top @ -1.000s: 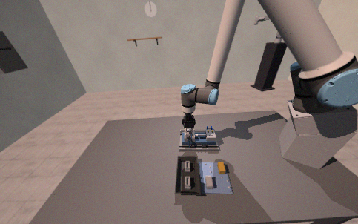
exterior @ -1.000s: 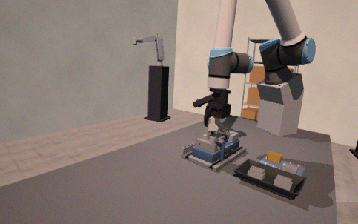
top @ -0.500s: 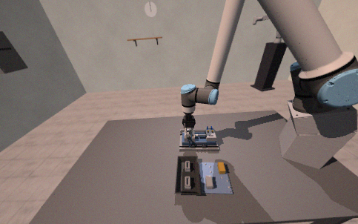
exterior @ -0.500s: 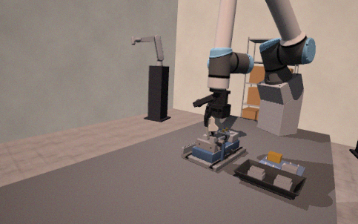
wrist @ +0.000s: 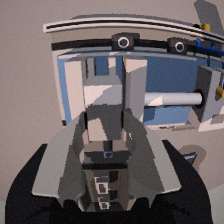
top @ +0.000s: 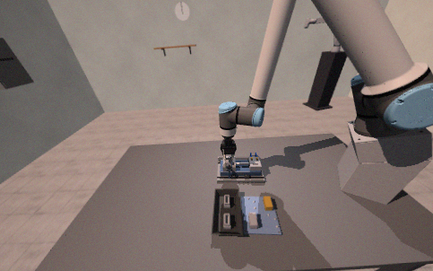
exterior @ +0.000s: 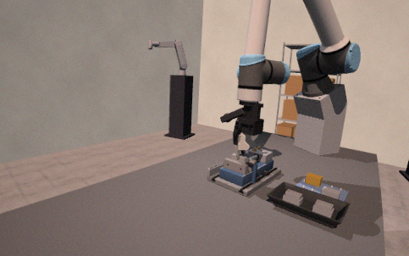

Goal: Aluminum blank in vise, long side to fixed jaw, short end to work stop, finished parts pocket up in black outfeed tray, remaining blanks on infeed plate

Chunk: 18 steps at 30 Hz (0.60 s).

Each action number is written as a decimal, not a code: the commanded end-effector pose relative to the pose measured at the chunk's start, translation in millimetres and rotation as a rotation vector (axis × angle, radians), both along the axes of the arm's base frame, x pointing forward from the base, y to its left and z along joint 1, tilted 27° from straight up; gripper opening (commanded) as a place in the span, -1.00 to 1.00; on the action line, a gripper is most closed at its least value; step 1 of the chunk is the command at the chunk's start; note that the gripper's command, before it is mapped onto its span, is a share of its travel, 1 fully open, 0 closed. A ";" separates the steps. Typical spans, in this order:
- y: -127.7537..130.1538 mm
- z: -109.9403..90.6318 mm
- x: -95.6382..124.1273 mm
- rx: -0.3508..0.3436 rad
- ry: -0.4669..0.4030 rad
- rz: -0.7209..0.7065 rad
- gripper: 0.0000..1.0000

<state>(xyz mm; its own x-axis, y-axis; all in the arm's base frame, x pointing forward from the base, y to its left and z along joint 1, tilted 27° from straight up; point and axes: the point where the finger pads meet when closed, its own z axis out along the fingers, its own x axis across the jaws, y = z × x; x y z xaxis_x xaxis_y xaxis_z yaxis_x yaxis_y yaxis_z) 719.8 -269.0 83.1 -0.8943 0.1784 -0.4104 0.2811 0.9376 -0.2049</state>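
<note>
My gripper point(top: 229, 164) point(exterior: 242, 153) point(wrist: 104, 112) points down over the vise, shut on a plain gray blank point(wrist: 102, 96). The blank is between the fixed jaw point(wrist: 75, 92) and the moving jaw point(wrist: 135, 82), above the two low bars; its contact with bars and stop is hidden. Two finished parts lie in the black tray point(top: 216, 215), pockets up: one part point(top: 227, 200) point(exterior: 292, 197) and another point(top: 227, 221) point(exterior: 323, 208). A gray blank point(top: 254, 221) point(exterior: 331, 192) and a yellow brass blank point(top: 268, 203) point(exterior: 313, 180) are on the infeed plate point(top: 264, 228); whether pins are under them is unclear.
The vise's hosed end block point(top: 255, 164) point(wrist: 207, 97) is joined to the moving jaw by a rod point(wrist: 172, 98). A rail point(top: 241, 180) point(wrist: 110, 24) runs along the vise base. The tray and plate sit side by side near the vise.
</note>
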 end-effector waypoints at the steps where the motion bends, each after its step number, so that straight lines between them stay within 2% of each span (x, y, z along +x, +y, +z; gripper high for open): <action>1: 0.0 0.8 0.3 -0.001 -0.001 0.000 -1.00; 12: 0.0 0.8 0.3 -0.001 -0.001 0.000 -1.00; 13: 0.0 0.8 0.3 -0.001 -0.001 0.000 -0.19; 18: 0.0 0.8 0.3 -0.001 -0.001 0.000 -0.19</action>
<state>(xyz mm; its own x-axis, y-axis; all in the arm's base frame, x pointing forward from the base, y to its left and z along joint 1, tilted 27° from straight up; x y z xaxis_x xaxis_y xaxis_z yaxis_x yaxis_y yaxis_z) 719.8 -269.0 83.1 -0.8942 0.1784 -0.4105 0.2811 0.9375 -0.2049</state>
